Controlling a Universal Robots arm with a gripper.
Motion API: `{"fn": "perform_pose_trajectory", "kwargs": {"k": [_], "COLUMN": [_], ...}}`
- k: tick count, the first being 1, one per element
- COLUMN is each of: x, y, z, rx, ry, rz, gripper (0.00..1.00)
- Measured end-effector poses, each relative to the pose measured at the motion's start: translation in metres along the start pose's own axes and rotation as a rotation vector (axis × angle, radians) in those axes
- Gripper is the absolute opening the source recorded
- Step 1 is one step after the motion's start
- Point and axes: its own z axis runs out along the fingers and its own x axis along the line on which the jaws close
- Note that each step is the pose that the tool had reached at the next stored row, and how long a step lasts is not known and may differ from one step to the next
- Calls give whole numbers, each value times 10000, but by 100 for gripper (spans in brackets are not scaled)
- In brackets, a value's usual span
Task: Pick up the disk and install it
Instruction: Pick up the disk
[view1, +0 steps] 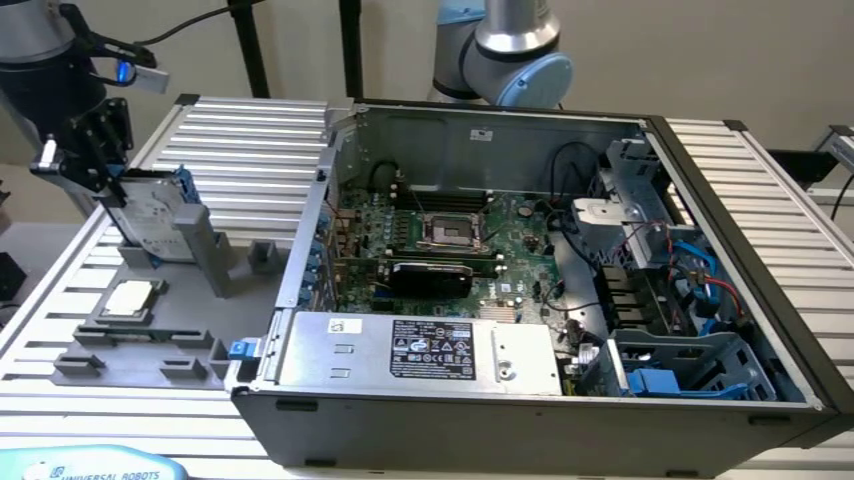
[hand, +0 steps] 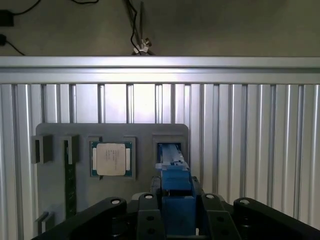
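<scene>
Jaws: clamped on upright disk (hand: 175, 182), stood in grey holder (view1: 200, 315) on counter (view1: 254, 130); computer case (view1: 534, 430) listed at 3 o'clock, exterior view.

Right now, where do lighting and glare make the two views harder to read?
Wrist view: strong glare runs along the table rail, the background above it is dark, and the gripper, shut on the disk, lies in shadow. Exterior view: soft, even light with no hard shadows; the computer case is readable inside, though its front wall looks dark.
</scene>
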Motion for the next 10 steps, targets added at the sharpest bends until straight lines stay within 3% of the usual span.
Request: {"fn": "perform_pose_trajectory", "kwargs": {"k": [10], "x": [3], "y": [0], "z": [1], "rx": [1], "ry": [-6], "rz": [0], "gripper": [33]}}
